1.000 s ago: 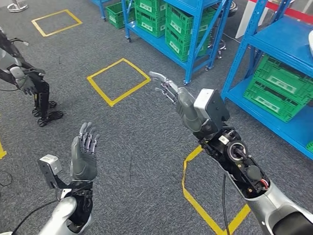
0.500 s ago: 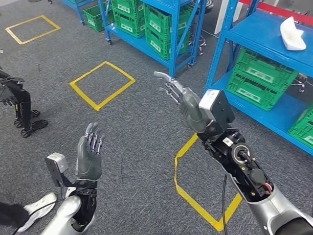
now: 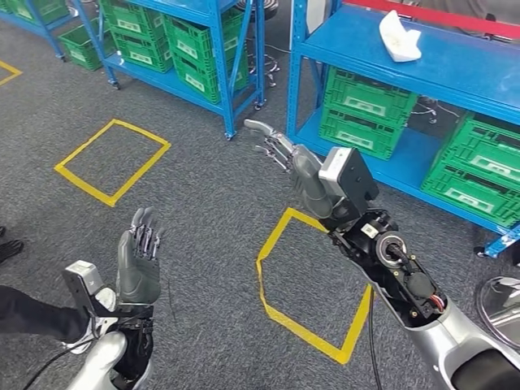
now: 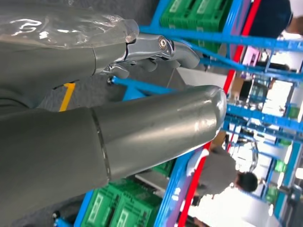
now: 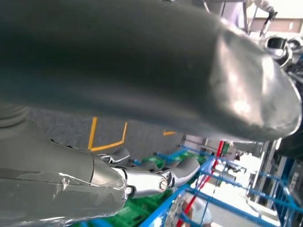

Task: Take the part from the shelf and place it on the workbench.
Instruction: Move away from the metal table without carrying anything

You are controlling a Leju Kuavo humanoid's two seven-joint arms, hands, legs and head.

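Note:
A white part (image 3: 399, 38) lies on the upper blue shelf (image 3: 453, 65) at the top right of the head view. My right hand (image 3: 282, 150) reaches forward with fingers spread and holds nothing; it hangs over the grey floor, well short of the shelf and left of the part. My left hand (image 3: 138, 256) is raised at the lower left, palm up, fingers apart and empty. The left wrist view shows the left hand (image 4: 107, 109) with its thumb extended. In the right wrist view my right hand (image 5: 143, 94) is also empty.
Green crates (image 3: 366, 110) fill the lower shelf levels. A second blue rack (image 3: 184, 49) with green crates stands at the back left. Yellow tape squares (image 3: 309, 276) mark the grey carpet. A person's dark trouser leg and shoe (image 3: 9, 248) are at the far left.
The whole scene has shifted left as the camera turned right; the shelf with the white part now lies nearer the middle. Both hands keep the same open pose.

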